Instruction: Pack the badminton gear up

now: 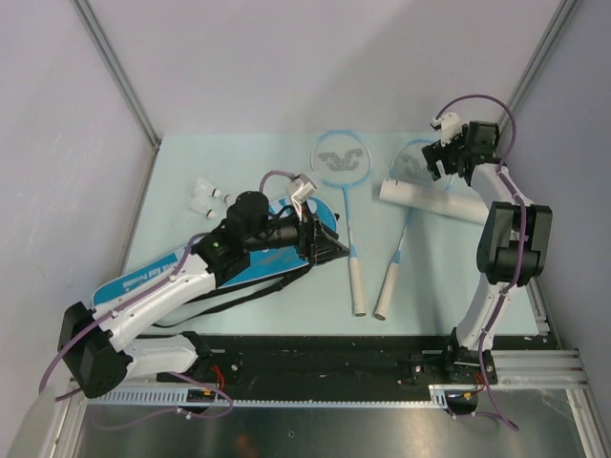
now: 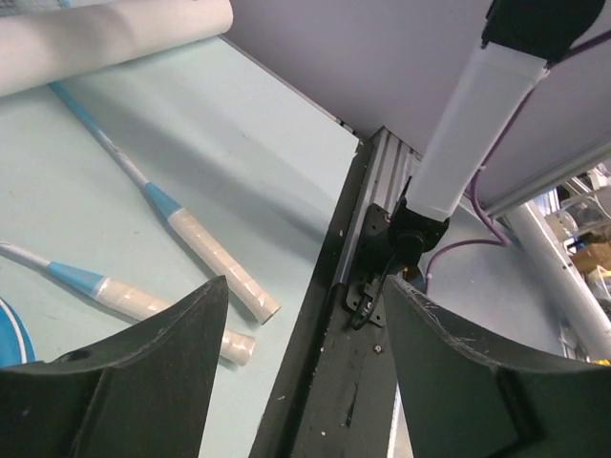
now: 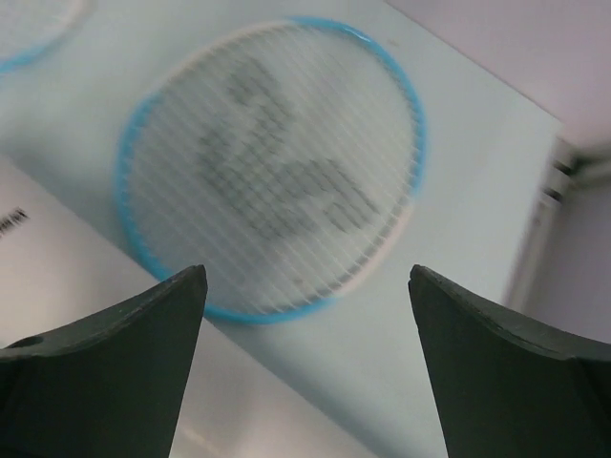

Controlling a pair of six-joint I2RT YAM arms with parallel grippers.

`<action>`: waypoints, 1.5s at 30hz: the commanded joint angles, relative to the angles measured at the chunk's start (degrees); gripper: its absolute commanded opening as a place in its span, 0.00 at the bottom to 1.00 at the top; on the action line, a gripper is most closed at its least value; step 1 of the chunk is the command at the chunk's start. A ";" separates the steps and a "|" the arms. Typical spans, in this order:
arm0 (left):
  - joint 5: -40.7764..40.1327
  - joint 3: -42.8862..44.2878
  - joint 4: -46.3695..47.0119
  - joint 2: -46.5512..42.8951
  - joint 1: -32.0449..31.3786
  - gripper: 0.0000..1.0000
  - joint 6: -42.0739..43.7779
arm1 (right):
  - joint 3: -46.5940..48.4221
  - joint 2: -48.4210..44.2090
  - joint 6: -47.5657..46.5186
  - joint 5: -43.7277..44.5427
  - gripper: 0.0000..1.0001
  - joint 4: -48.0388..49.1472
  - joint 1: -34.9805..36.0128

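Observation:
The blue racket bag (image 1: 181, 275) lies at the left with its black strap. My left gripper (image 1: 329, 245) hovers over the bag's right end, open and empty (image 2: 305, 296). Two light-blue rackets lie in the middle: one (image 1: 342, 160) with its white handle (image 2: 143, 305) pointing to the front, the other (image 1: 410, 164) partly under the long white tube (image 1: 431, 200). My right gripper (image 1: 442, 162) is open and empty above that racket's head (image 3: 277, 162) and the tube (image 3: 86, 315). Small white shuttlecocks (image 1: 205, 197) lie at the back left.
The black rail (image 2: 368, 315) runs along the table's near edge, with the right arm's base (image 2: 477, 124) on it. Metal posts (image 1: 115, 67) and grey walls close in the back and sides.

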 commanded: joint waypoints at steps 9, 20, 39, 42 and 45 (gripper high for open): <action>7.77 -0.84 5.01 3.61 0.30 0.71 -2.23 | 3.32 0.05 -11.67 -32.45 0.95 -20.64 -0.12; 8.83 -1.55 6.50 3.44 0.30 0.72 -2.93 | -2.12 0.04 -21.78 -14.27 0.96 -24.18 6.38; 8.48 -1.90 6.94 4.49 1.18 0.71 -3.02 | -11.44 -0.04 -22.14 0.07 0.86 -4.05 14.30; 8.30 -1.90 7.03 4.58 1.36 0.71 -2.85 | -12.06 -0.13 -22.23 1.29 0.84 -2.04 14.39; 8.04 -1.99 7.03 4.93 1.44 0.71 -2.93 | -13.37 -2.32 -22.58 1.83 0.76 -0.45 14.91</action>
